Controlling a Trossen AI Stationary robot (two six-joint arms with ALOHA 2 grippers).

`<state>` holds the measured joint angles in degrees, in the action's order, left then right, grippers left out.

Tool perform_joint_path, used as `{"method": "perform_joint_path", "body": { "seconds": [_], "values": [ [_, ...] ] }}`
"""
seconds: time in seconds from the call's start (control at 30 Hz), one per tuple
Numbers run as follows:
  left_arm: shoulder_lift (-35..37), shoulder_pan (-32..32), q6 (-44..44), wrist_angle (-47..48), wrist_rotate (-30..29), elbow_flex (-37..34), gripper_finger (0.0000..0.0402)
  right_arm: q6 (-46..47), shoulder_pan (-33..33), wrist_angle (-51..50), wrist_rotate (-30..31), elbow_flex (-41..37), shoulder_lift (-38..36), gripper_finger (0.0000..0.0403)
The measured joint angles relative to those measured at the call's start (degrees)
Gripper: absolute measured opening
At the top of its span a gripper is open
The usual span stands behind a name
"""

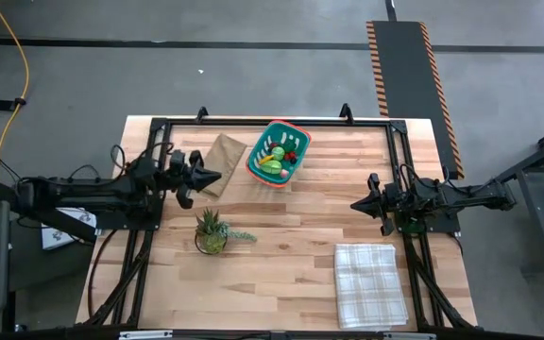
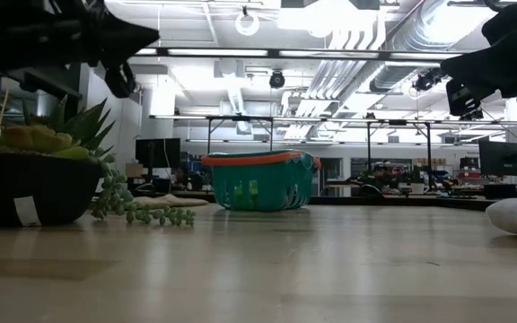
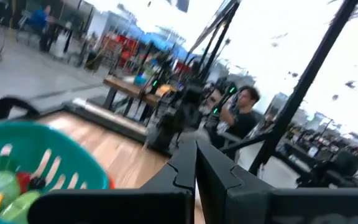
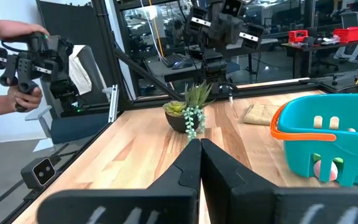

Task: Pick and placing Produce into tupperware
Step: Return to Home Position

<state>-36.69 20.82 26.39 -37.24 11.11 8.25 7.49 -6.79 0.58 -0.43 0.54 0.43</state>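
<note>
High view: the teal tupperware (image 1: 261, 144) sits between the two arms, toward the upper edge of the table (image 1: 291, 247), with the produce (image 1: 274, 159) lying inside it. The left gripper (image 1: 217, 176) hangs over a corner of the brown paper bag (image 1: 225, 149), fingers pressed together and empty. The right gripper (image 1: 354, 204) hangs over bare wood, well apart from the tupperware, likewise closed on nothing.

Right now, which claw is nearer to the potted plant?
Left. The left claw, shut, hangs just beyond the potted plant, by the paper bag; the right claw, shut, is far across the table on the plant's other side.
</note>
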Motion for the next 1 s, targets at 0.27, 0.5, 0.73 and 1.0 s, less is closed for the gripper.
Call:
{"method": "perform_joint_path", "body": {
  "seconds": [0.27, 0.5, 0.73, 1.0],
  "values": [
    [5.5, 0.2, 0.1, -0.2, -1.6, -4.4, 0.0, 0.0, 0.0, 0.0, 0.0, 0.0, 0.0, 0.0],
    [10.0, 0.2, 1.1, 0.3, -1.7, -7.1, 0.0, 0.0, 0.0, 0.0, 0.0, 0.0, 0.0, 0.0],
    [15.5, 0.2, 1.1, 8.7, -1.6, -7.2, 0.0, 0.0, 0.0, 0.0, 0.0, 0.0, 0.0, 0.0],
    [24.6, 0.2, 1.1, 20.1, -1.5, -7.2, 0.0, 0.0, 0.0, 0.0, 0.0, 0.0, 0.0, 0.0]
  ]
}}
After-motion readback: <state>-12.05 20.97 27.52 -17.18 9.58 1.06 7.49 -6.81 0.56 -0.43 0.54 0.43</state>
